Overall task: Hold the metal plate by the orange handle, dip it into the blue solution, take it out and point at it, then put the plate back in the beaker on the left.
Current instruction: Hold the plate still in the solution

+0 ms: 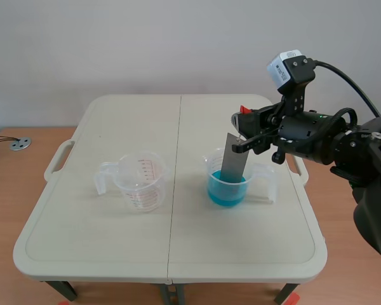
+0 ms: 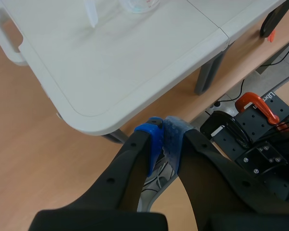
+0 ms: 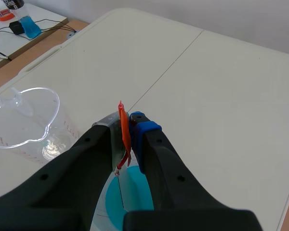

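Observation:
My right gripper (image 1: 244,132) is shut on the orange handle (image 3: 124,131) of the grey metal plate (image 1: 233,160). The plate hangs upright with its lower end in the blue solution (image 1: 227,189) of the right beaker (image 1: 261,181). In the right wrist view the plate (image 3: 119,185) drops from between my fingers into the blue solution (image 3: 135,195) below. The empty clear beaker (image 1: 138,180) with red markings stands at the table's left half, also the empty beaker (image 3: 23,120) ahead of and beside my right gripper. My left gripper (image 2: 163,130) is shut on nothing, off the table's corner, out of the scene view.
The folding white table (image 1: 101,254) has a centre seam and side handles. A wooden desk top surrounds it. Under my left gripper are a table leg (image 2: 209,72), a black mount with an orange clamp (image 2: 255,103) and cables. A small metal disc (image 1: 20,143) lies on the desk top at left.

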You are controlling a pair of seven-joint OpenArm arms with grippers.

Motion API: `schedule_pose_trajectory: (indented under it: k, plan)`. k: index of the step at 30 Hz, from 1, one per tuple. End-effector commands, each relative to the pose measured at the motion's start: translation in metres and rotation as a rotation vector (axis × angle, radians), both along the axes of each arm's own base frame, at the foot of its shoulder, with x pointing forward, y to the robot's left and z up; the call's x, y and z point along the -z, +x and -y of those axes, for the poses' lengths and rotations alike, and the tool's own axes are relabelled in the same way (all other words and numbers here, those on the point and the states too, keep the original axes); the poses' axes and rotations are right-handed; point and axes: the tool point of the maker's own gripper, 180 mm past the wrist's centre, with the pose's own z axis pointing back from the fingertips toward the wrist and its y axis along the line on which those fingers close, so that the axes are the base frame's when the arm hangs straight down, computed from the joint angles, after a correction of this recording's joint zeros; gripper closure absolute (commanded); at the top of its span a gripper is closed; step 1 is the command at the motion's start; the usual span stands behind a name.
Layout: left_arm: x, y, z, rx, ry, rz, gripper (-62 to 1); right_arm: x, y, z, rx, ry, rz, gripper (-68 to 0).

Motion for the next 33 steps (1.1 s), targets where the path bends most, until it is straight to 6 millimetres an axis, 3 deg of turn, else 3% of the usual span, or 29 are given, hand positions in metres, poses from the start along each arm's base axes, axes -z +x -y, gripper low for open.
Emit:
schedule_pose_trajectory:
  k: [1,33]
  plan:
    - [-0.0058,0.0035,0.0043,0.004,-0.022,0.023,-1.9,-0.0067,0.0046,0.0033,-0.001,-0.003,0.021,-1.3]
    - [-0.0029,0.0021,0.0029,0.002,-0.01,0.008,-1.9,-0.0143,0.0071,0.0034,0.001,0.004,0.046,-1.3]
